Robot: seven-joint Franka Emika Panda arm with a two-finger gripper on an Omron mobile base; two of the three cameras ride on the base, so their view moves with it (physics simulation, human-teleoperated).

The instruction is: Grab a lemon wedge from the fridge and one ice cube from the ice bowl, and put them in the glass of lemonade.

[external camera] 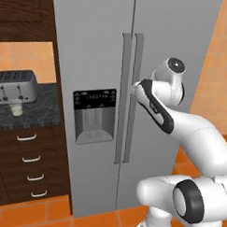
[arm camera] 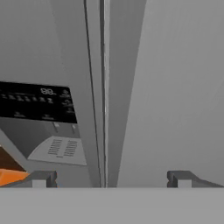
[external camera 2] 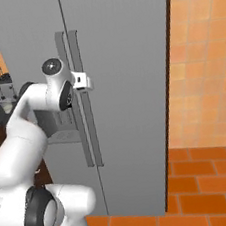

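The fridge (external camera: pixel 135 88) stands shut right in front of you, so you're on the door-opening step; your gripper (arm camera: pixel 111 179) has its fingers wide apart astride the right door's handle (external camera 2: pixel 85 98) — next, close on it and pull

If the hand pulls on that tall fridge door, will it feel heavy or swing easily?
Probably heavy: the fridge door is tall steel. It should swing stiffly, not flex. The long handle by the open hand looks smooth, maybe slippery.
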